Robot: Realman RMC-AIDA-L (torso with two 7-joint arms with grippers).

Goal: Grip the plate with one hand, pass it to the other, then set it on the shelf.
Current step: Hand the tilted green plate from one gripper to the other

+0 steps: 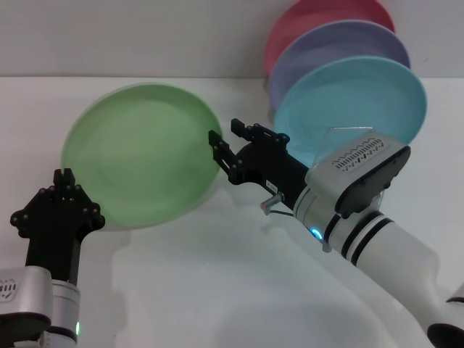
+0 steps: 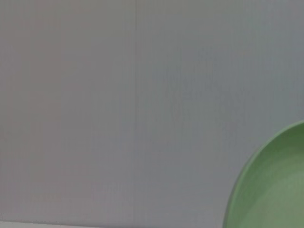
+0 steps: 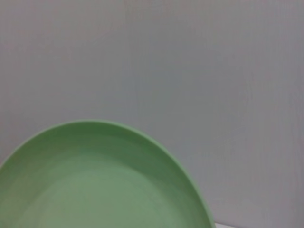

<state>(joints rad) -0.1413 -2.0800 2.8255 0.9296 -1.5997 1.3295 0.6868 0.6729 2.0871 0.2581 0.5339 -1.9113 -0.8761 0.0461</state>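
The light green plate (image 1: 141, 165) is held tilted in the air above the white table, left of centre in the head view. My right gripper (image 1: 226, 142) reaches in from the right and its black fingers (image 1: 215, 147) sit on the plate's right rim. My left gripper (image 1: 65, 177) points forward, about level, at the plate's lower left rim. The plate fills the lower part of the right wrist view (image 3: 95, 180) and shows only in a corner of the left wrist view (image 2: 270, 185). The silver wire shelf (image 1: 270, 203) is mostly hidden behind my right arm.
A cyan plate (image 1: 362, 98), a purple plate (image 1: 341, 47) and a pink plate (image 1: 319, 18) stand on edge in the shelf at the back right. A pale wall rises behind the table (image 1: 217, 283).
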